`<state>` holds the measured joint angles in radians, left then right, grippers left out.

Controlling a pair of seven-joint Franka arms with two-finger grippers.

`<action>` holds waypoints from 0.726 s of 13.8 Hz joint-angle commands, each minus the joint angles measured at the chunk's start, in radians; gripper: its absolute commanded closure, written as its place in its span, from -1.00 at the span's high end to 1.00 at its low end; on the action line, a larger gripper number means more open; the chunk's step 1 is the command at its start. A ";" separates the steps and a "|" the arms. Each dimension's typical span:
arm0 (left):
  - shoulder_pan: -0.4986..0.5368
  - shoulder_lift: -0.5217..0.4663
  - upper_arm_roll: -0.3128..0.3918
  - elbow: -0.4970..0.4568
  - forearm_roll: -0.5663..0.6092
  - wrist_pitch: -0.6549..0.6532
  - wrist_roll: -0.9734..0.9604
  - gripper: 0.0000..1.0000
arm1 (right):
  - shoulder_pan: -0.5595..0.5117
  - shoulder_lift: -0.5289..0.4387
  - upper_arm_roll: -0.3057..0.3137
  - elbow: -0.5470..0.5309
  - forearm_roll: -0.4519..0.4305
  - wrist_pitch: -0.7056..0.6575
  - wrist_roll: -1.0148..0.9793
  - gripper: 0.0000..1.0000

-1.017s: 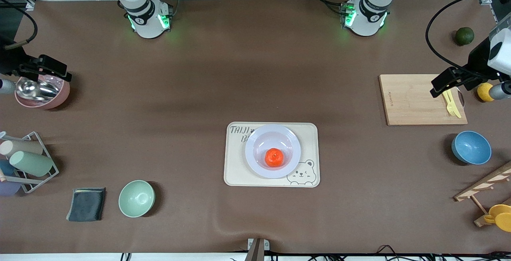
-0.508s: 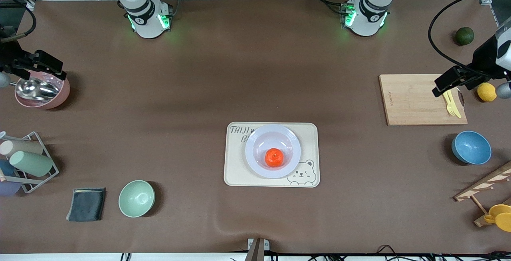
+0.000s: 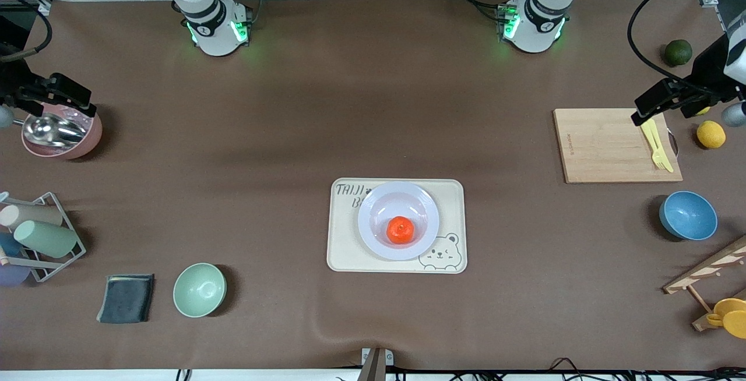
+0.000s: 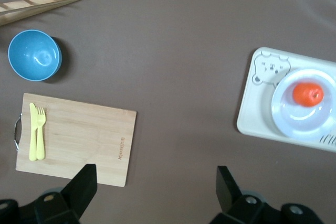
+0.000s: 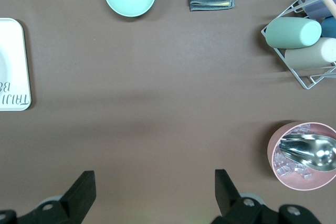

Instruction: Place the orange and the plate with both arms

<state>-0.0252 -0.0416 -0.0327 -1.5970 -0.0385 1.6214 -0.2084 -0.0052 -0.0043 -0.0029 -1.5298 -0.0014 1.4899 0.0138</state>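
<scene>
Orange (image 3: 400, 230) (on plate (image 3: 371, 206)) seemingly well apart from both grippers.

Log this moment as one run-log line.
orange on plate | plate on tray | left claw open | right claw open

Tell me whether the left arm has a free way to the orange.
Probably yes: the orange sits uncovered in the plate, nothing above it, and the open left gripper holds nothing.

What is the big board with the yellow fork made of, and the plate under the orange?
The board looks like bare wood: pale tan, matte, faint grain. The plate looks like smooth glossy plastic or ceramic, lavender-white with soft shine; which one is unclear. The orange in it is real-looking fruit.
</scene>
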 commanded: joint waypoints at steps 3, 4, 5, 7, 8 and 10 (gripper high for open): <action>0.004 -0.011 0.000 0.018 0.003 -0.034 0.069 1.00 | -0.002 -0.016 0.001 -0.004 -0.016 -0.011 0.009 1.00; 0.002 -0.004 -0.001 0.035 0.018 -0.040 0.073 1.00 | -0.002 -0.016 0.001 -0.004 -0.016 -0.016 0.009 1.00; -0.002 -0.004 -0.001 0.038 0.035 -0.052 0.073 1.00 | -0.002 -0.014 0.001 -0.004 -0.016 -0.016 0.008 1.00; -0.005 -0.001 0.000 0.051 0.048 -0.054 0.073 1.00 | -0.002 -0.014 0.000 -0.003 -0.016 -0.016 0.005 1.00; -0.004 -0.001 -0.001 0.052 0.046 -0.055 0.073 1.00 | -0.002 -0.013 0.000 -0.001 -0.017 -0.016 0.005 1.00; 0.001 0.003 0.000 0.063 0.046 -0.055 0.073 1.00 | -0.002 -0.014 0.000 0.002 -0.016 -0.019 0.006 1.00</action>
<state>-0.0262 -0.0434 -0.0325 -1.5637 -0.0130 1.5909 -0.1530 -0.0053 -0.0043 -0.0050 -1.5298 -0.0014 1.4829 0.0138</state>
